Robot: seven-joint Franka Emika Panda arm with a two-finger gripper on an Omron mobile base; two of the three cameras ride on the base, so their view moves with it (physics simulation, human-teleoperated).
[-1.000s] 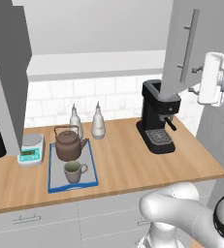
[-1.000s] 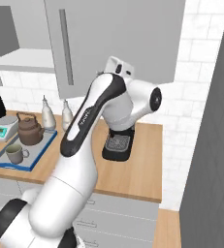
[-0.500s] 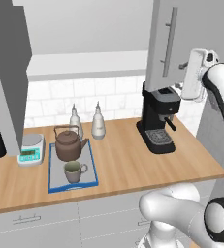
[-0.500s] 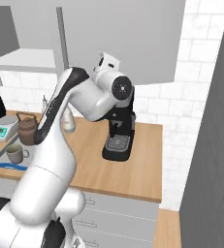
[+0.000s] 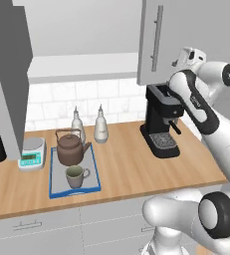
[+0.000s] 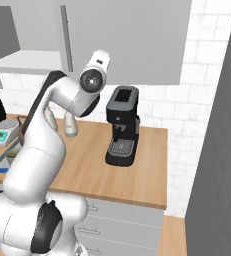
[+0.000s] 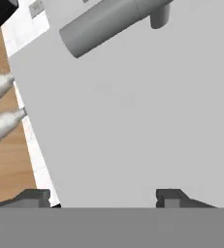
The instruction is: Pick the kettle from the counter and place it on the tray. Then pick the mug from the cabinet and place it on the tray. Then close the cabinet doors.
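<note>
Squat dark-brown kettle (image 5: 69, 147) and grey-brown mug (image 5: 75, 175) sit on blue-rimmed tray (image 5: 55, 187) near counter (image 5: 126, 169) front-left. Fingers (image 7: 104, 197) apart, empty, facing the flat grey right cabinet door (image 5: 183, 40); its vertical bar handle (image 5: 157, 38) lies beyond them.

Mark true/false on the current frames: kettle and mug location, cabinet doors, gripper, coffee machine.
1. The kettle sits on the tray. True.
2. The mug is on the cabinet shelf. False: it is on the tray, in front of the kettle.
3. Both cabinet doors are shut. False: the left door stands swung open.
4. The gripper is against the right door, below its bar handle. True.
5. The coffee machine is on the tray. False: it stands on the counter, right of the tray.
</note>
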